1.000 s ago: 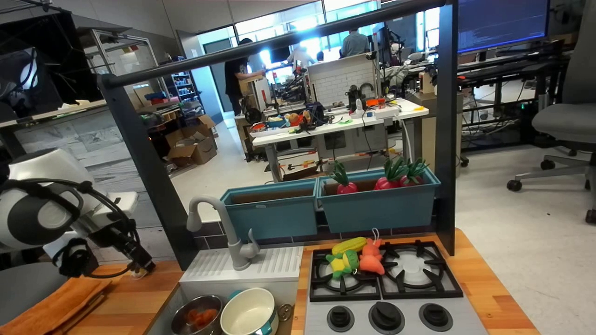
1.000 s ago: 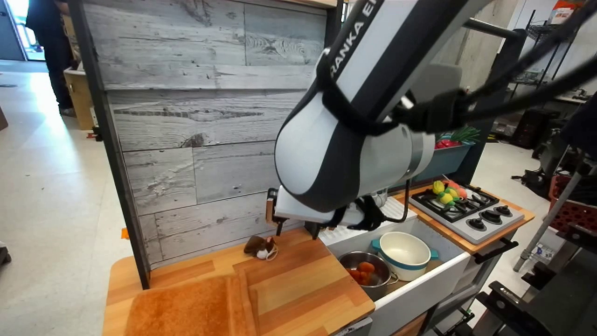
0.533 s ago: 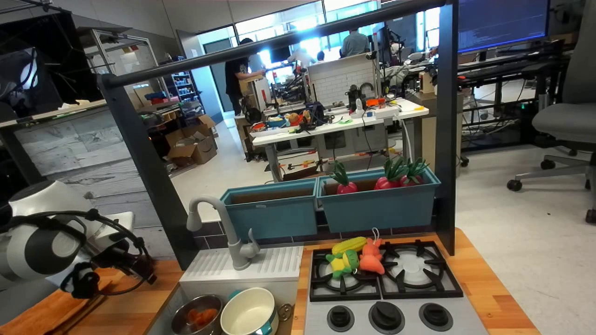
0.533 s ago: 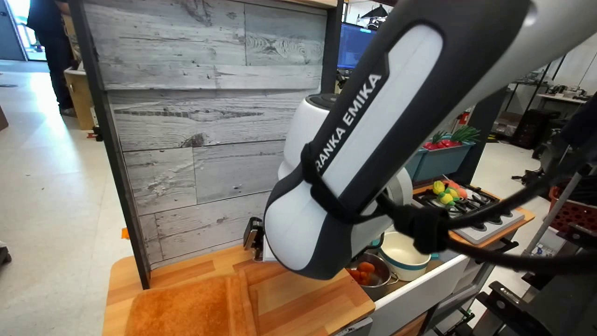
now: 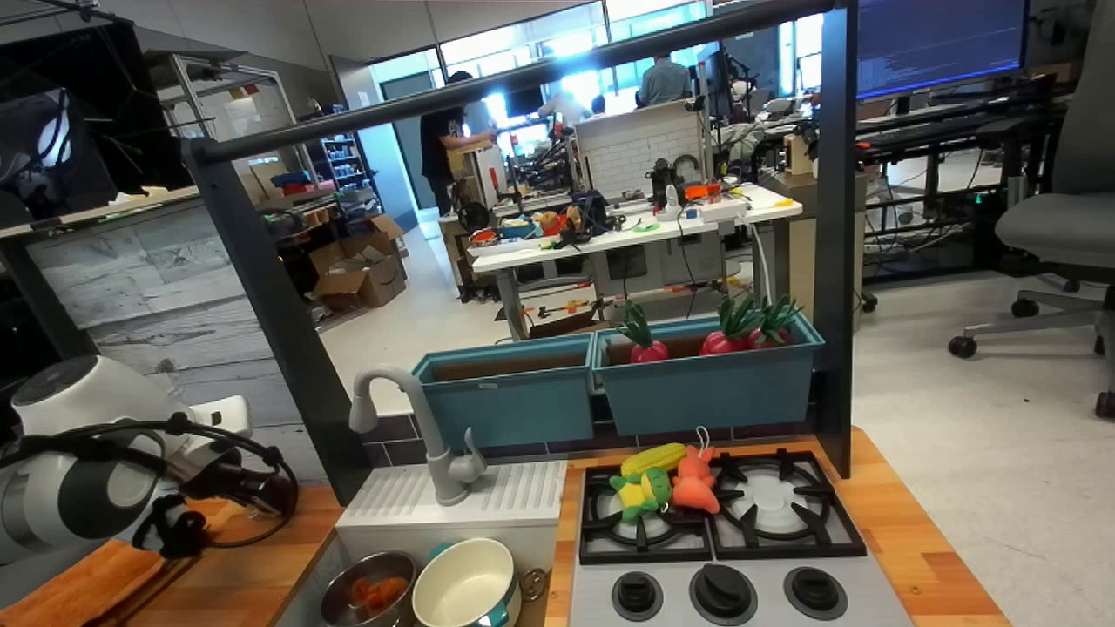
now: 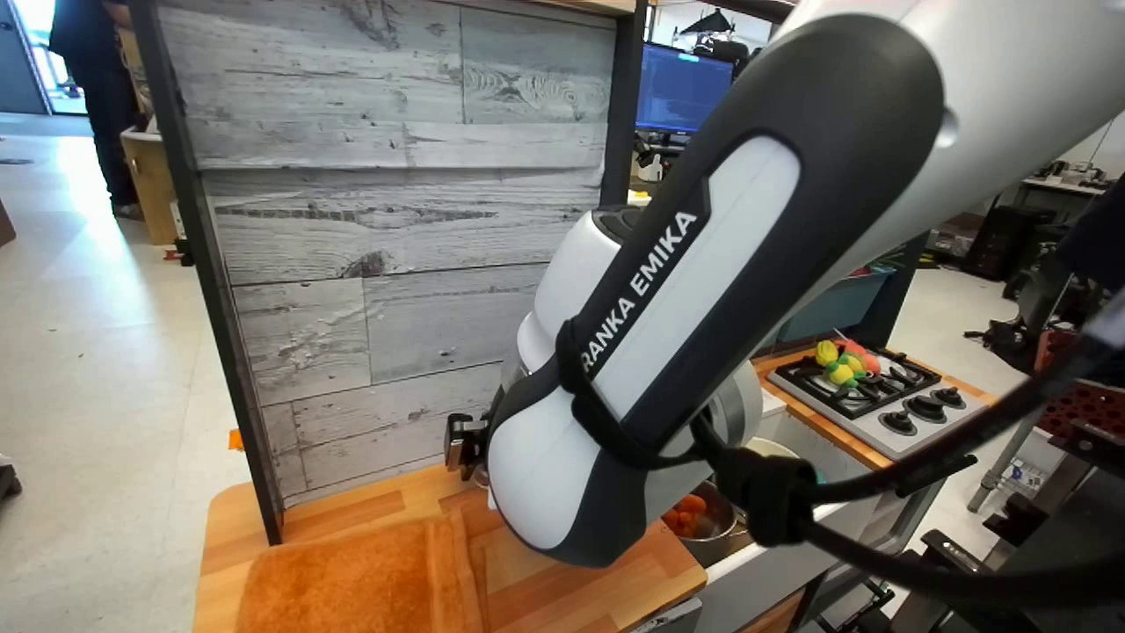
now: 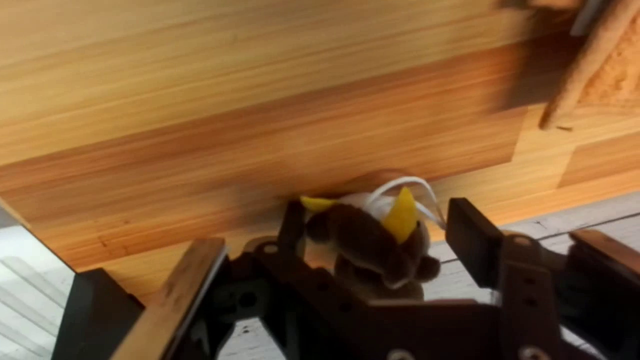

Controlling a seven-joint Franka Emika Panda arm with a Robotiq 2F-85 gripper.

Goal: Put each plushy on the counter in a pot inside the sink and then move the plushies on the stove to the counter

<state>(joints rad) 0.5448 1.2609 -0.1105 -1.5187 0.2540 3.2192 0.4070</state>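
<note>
A brown plushy (image 7: 360, 235) with yellow horns and a white loop lies on the wooden counter (image 7: 250, 150) by the wall. My gripper (image 7: 372, 222) is open around it; the plushy is close to one finger, with a gap to the other (image 7: 467, 240). In both exterior views the plushy is hidden by the arm and gripper. In the sink (image 5: 540, 549) stand a metal pot (image 5: 344, 579) holding orange plushy material (image 5: 379, 595) and a white pot (image 5: 466, 583). On the stove (image 5: 871, 601) lie a yellow corn (image 5: 653, 459), a green-yellow turtle (image 5: 646, 492) and an orange-pink plushy (image 5: 695, 483).
An orange cloth (image 6: 352, 580) lies on the counter's front part. A grey wood-look panel (image 6: 352, 220) rises behind the counter. A faucet (image 5: 422, 435) stands behind the sink. Teal planters (image 5: 510, 409) hang behind the sink and stove. A dark post (image 5: 279, 340) stands near the arm.
The arm has moved lower and tilted over toward the counter by the panel. The brown plushy showed in an exterior view a second ago and is now hidden there behind the arm.
</note>
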